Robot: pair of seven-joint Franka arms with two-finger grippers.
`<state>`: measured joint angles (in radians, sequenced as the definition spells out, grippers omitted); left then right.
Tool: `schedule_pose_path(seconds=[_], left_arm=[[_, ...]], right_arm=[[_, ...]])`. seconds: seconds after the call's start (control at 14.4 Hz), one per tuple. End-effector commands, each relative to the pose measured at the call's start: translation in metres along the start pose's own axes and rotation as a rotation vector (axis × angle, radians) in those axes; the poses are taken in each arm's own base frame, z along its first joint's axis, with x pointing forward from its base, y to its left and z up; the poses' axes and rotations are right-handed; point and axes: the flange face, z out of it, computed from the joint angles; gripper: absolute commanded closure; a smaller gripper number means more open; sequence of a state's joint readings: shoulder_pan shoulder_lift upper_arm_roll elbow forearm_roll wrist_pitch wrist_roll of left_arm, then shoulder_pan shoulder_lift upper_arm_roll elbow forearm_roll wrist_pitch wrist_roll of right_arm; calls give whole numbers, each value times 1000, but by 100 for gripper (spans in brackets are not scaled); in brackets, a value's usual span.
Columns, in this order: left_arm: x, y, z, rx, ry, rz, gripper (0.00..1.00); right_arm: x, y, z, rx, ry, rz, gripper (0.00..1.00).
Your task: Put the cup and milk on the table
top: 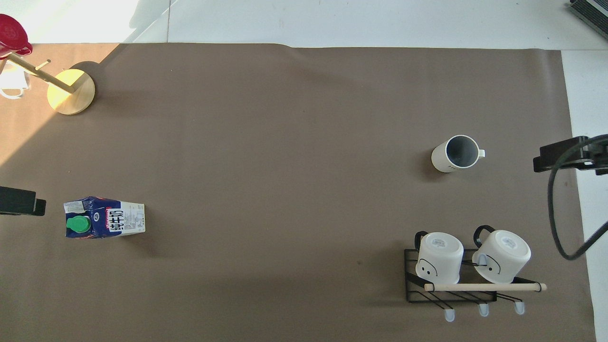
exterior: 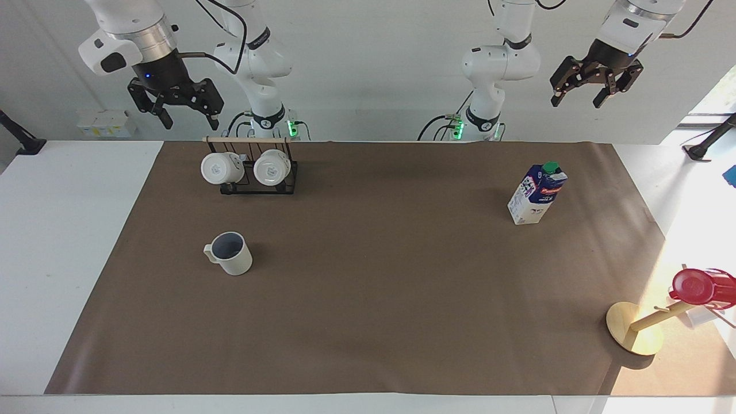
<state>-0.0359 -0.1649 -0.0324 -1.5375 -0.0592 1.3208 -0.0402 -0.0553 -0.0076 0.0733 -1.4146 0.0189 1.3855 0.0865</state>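
Observation:
The cup [exterior: 230, 254] is an off-white mug with a grey-blue inside. It stands upright on the brown sheet of the table [exterior: 374, 287], toward the right arm's end; it also shows in the overhead view [top: 455, 153]. The milk [exterior: 536, 194] is a blue and white carton with a green cap. It stands upright on the sheet toward the left arm's end, also seen from overhead [top: 104, 217]. My right gripper [exterior: 190, 122] hangs high, open and empty, over the sheet's edge at its end. My left gripper [exterior: 576, 102] hangs high, open and empty, over its own end.
A black wire rack [exterior: 287, 185] holding two glossy white mugs [exterior: 253, 168] stands nearer to the robots than the cup. A wooden mug tree [exterior: 635, 328] with a red cup [exterior: 696, 286] stands at the left arm's end, farther from the robots than the milk.

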Motion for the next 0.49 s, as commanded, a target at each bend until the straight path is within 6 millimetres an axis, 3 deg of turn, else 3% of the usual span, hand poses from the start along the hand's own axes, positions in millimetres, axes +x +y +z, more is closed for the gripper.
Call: schedule_pose_path(seconds=[0.0,0.42], left_arm=[[-3,-1,-2,2,-8,-4,0],[-3,-1,-2,2,-8,-4,0]], right_arm=[[-2,2,0,20,2,-2,0],[-2,6,-1,18,4,2,0]])
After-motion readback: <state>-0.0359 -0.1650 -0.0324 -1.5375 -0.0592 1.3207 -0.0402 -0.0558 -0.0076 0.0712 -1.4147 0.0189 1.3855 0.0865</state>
